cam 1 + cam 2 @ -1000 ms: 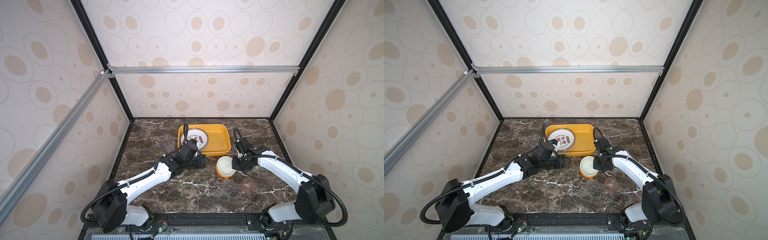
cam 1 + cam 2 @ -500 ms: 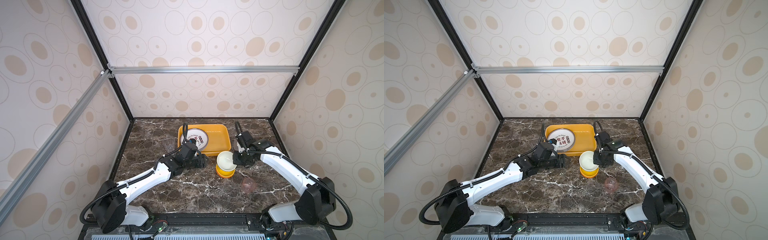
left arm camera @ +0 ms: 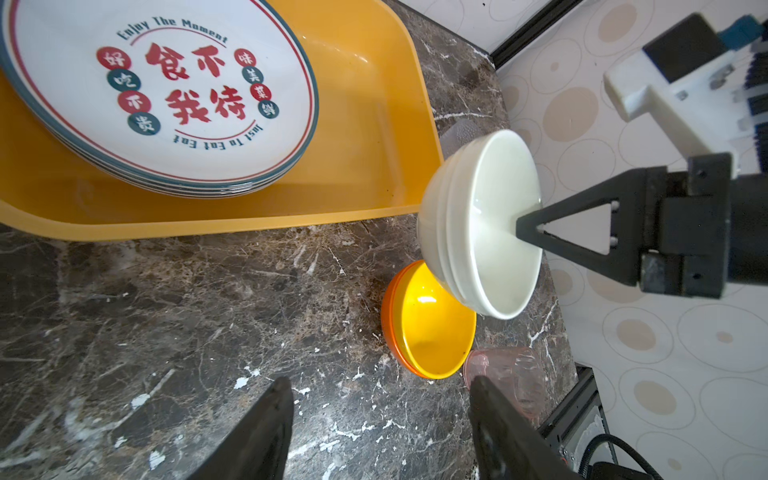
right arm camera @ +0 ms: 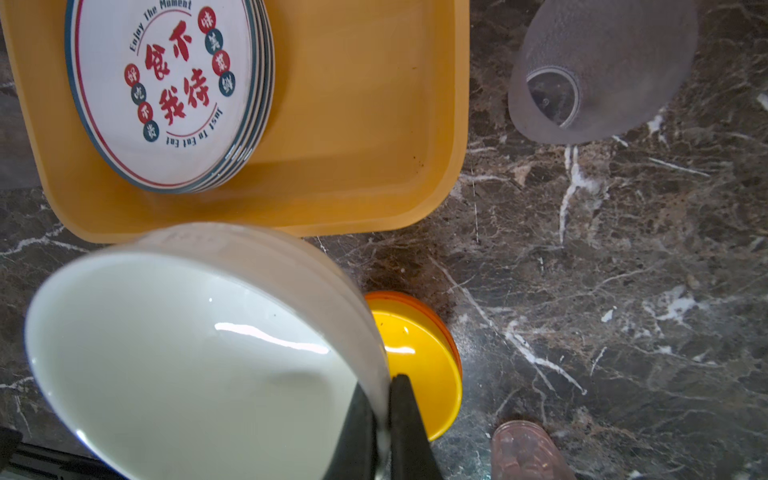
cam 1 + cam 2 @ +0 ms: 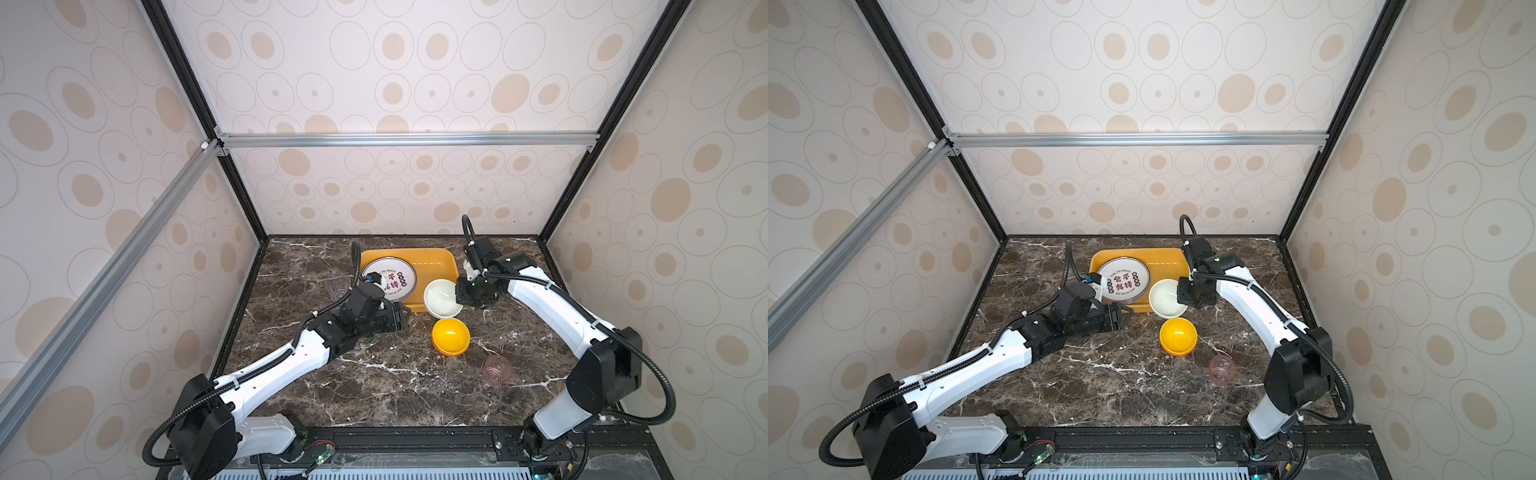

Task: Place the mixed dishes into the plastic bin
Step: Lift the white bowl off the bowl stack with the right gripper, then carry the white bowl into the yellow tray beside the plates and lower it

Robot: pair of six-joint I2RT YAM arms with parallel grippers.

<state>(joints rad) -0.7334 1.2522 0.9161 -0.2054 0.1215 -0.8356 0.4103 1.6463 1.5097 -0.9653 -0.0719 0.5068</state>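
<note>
Right gripper (image 4: pixel 381 424) has lifted the white bowl (image 5: pixel 442 298) off the orange bowl (image 5: pixel 451 337) to the lower-right corner of the yellow bin (image 5: pixel 436 266), mid-frame in both top views, jaws clamped on its rim: rigid, glossy, probably slippery, so rim pinch may pivot; left gripper (image 3: pixel 380 399) jaws apart, empty.

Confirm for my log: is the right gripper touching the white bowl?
Touching: right wrist view shows the right gripper pinching the rim of the white bowl.

Lab booth: aluminium frame (image 5: pixel 407 139), wallpapered panels (image 5: pixel 395 62)
</note>
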